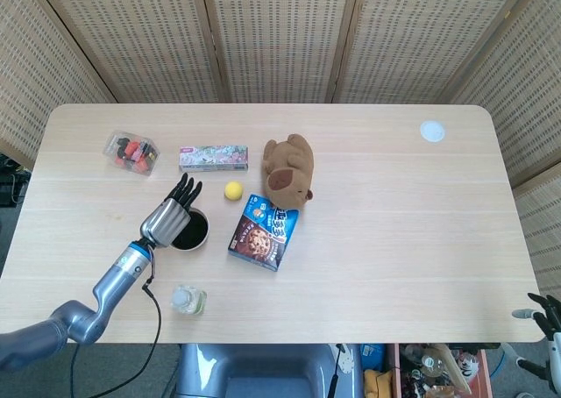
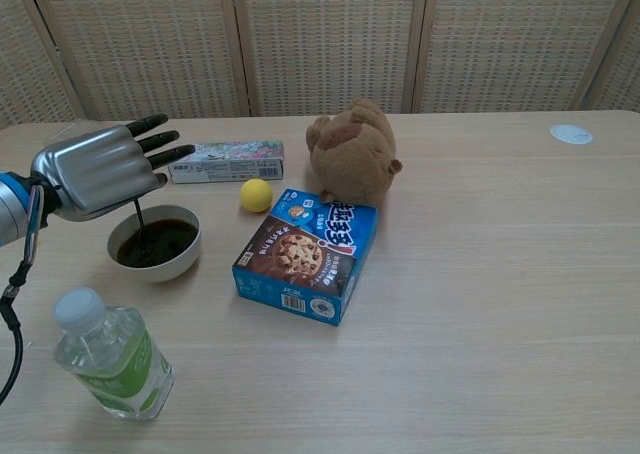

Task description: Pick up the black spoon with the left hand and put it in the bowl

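Observation:
A white bowl with a dark inside stands left of centre. The black spoon shows as a thin handle rising almost upright from the bowl to the underside of my left hand. That hand hovers over the bowl's left rim with its dark fingers stretched toward the back of the table. It seems to pinch the handle's top, though the grip itself is hidden under the palm. My right hand hangs off the table's near right corner, fingers apart, holding nothing.
A water bottle stands just in front of the bowl. Right of the bowl lie a blue cookie box, a yellow ball and a brown plush. Behind it are a long carton and a clear box.

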`<action>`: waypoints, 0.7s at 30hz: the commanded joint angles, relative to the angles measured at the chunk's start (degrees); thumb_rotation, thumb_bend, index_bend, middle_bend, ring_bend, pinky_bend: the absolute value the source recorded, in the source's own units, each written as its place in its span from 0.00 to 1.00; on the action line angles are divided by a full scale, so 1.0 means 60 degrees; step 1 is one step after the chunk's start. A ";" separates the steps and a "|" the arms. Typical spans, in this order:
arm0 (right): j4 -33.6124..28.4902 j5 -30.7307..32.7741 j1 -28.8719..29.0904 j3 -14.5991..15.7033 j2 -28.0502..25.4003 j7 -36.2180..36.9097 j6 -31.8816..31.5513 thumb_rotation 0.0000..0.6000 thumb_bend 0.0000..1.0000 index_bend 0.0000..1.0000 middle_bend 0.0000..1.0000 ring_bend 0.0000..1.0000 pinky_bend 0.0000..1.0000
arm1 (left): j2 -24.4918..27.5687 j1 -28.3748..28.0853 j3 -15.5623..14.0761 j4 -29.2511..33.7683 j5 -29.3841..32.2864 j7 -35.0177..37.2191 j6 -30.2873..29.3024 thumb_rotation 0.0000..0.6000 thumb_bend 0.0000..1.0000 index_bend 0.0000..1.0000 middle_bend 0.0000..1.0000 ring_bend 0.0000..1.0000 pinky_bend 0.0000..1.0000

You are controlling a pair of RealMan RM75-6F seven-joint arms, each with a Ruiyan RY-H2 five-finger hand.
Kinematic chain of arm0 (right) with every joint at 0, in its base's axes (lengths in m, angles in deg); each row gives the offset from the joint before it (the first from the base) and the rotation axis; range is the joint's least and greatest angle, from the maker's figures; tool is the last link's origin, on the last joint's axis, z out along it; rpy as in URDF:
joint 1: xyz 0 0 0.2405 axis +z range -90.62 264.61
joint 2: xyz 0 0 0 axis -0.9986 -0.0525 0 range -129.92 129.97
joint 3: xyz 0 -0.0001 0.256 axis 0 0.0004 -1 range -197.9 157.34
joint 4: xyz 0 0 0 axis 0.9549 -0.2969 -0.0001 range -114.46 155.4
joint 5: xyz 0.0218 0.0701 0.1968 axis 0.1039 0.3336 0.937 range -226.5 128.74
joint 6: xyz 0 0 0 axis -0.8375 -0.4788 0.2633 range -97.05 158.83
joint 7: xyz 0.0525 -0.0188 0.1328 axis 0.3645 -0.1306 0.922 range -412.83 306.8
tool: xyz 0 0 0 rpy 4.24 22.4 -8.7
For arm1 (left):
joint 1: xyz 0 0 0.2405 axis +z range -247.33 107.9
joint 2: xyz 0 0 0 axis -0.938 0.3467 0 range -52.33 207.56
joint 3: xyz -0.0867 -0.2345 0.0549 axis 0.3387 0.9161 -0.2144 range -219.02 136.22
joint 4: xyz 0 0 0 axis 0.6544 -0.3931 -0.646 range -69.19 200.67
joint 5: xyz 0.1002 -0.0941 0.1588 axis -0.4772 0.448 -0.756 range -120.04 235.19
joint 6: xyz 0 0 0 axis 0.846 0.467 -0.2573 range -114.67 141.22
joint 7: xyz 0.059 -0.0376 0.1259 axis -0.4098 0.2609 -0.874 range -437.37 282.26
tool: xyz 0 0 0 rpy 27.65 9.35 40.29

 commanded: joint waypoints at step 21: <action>-0.0155 -0.0155 0.0187 -0.0019 -0.0088 -0.0120 0.0047 1.00 0.30 0.43 0.27 0.13 0.24 | 0.2108 0.2089 0.0295 0.3634 0.1340 0.3001 -0.2054 1.00 0.42 0.00 0.00 0.00 0.00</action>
